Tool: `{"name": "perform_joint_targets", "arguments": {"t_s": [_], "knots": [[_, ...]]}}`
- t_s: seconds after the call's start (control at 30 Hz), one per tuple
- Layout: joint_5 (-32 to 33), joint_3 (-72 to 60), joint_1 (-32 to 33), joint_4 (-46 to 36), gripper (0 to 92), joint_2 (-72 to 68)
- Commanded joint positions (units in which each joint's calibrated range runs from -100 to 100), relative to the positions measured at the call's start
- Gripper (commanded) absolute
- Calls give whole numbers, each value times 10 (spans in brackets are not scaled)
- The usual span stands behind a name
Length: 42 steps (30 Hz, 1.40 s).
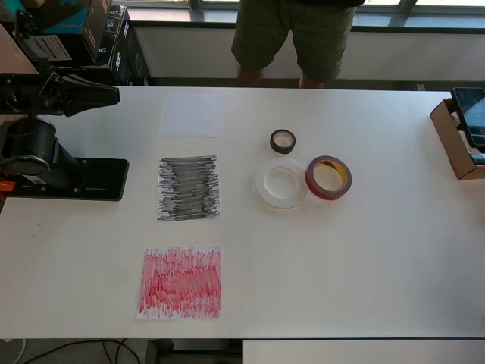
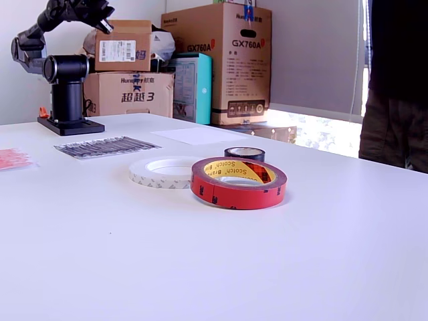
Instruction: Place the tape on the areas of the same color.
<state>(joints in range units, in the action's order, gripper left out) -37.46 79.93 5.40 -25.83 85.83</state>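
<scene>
1. A white table (image 1: 364, 258) filled the scene, with cardboard boxes (image 2: 231, 60) stacked behind it in the exterior view and a person in shorts (image 1: 292, 38) standing at its far edge in the overhead view.
2. The landmark was the black-scribbled sheet (image 1: 189, 188), lying flat near the table's middle.
3. In the overhead view, the plain white sheet (image 1: 192, 114) lay just above it and the red-scribbled sheet (image 1: 180, 283) below it, all three apart.
4. To that sheet's right in the overhead view sat the translucent-white ring (image 1: 281, 186), none of the rolls on any sheet.
5. The dark-red ring (image 1: 328, 177) touched the white ring's right edge; the small black roll (image 1: 283, 141) stood just above the white ring.
6. The arm's base (image 1: 64, 178) stood to the sheet's left in the overhead view.
7. The gripper (image 2: 103, 15) hung high above the base, off the table; whether its jaws were parted or closed could not be told.
</scene>
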Motion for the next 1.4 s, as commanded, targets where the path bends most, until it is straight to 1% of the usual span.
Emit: {"name": "perform_joint_targets", "arguments": {"t_s": [0.0,0.23,0.57,0.63,0.87,1.17,1.37], "knots": [[4,-69,-6,-7,226,-156],[4,-121,-9,-7,228,-296],[-2,-126,-10,-2,228,-428],[-3,-126,-18,28,228,-458],[-5,-127,-46,184,228,-606],[-4,-235,-52,189,228,-728],[-4,-278,-53,189,228,-796]]}}
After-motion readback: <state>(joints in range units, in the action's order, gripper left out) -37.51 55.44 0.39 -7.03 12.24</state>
